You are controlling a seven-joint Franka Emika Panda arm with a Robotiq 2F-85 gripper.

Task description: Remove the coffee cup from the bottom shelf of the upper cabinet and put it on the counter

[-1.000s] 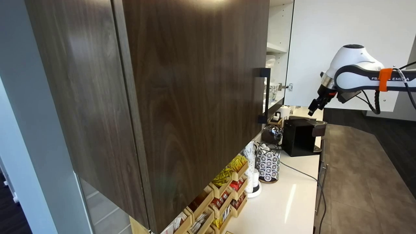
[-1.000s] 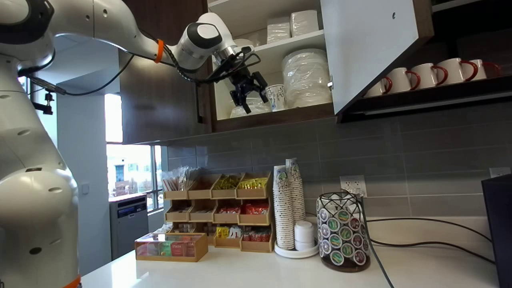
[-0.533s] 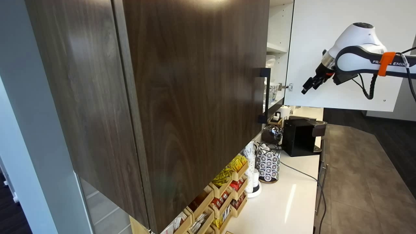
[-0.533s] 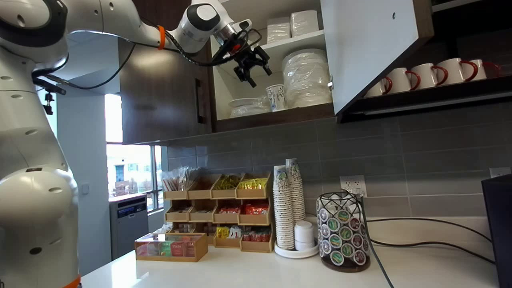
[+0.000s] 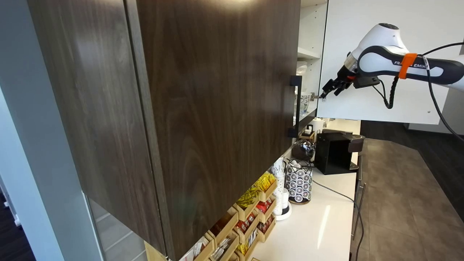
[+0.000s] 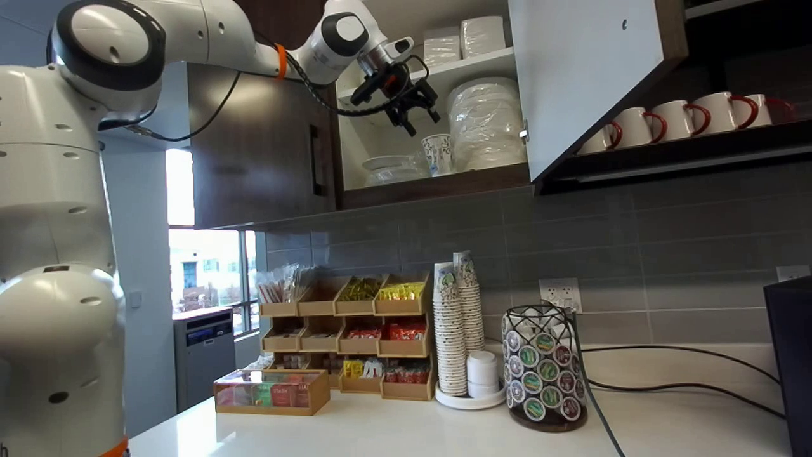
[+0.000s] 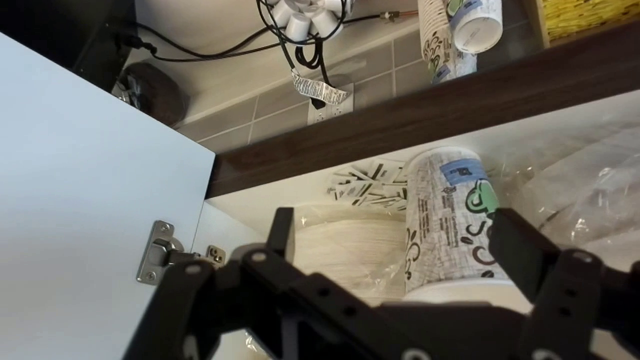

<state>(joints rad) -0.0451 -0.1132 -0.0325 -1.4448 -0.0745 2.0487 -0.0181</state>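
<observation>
The coffee cup is a white paper cup with a coffee pattern, upright on the bottom shelf; it shows in both exterior views [image 6: 438, 154] [image 5: 306, 103] and the wrist view [image 7: 445, 220]. The pale bottom shelf [image 7: 257, 204] lies in the open upper cabinet [image 6: 351, 143]. My gripper [image 6: 423, 124] is open and empty, above and in front of the cup, apart from it in an exterior view [image 5: 329, 93]. In the wrist view, which stands upside down, the right fingertip of the gripper [image 7: 396, 227] overlaps the cup's edge. The white counter [image 6: 374, 431] lies below.
Wrapped white plates [image 6: 485, 124] stand beside the cup, with more wrapped dishes [image 6: 393, 170] on its other side. The open cabinet door [image 6: 583, 70] flanks the opening. Stacked paper cups [image 6: 450, 336], a pod canister [image 6: 544, 374] and a snack rack [image 6: 361, 330] stand on the counter.
My gripper has risen, then moved in toward the cabinet opening and the cup. The dishes it covered at the shelf's left now show. It has stayed open; the cup has not moved.
</observation>
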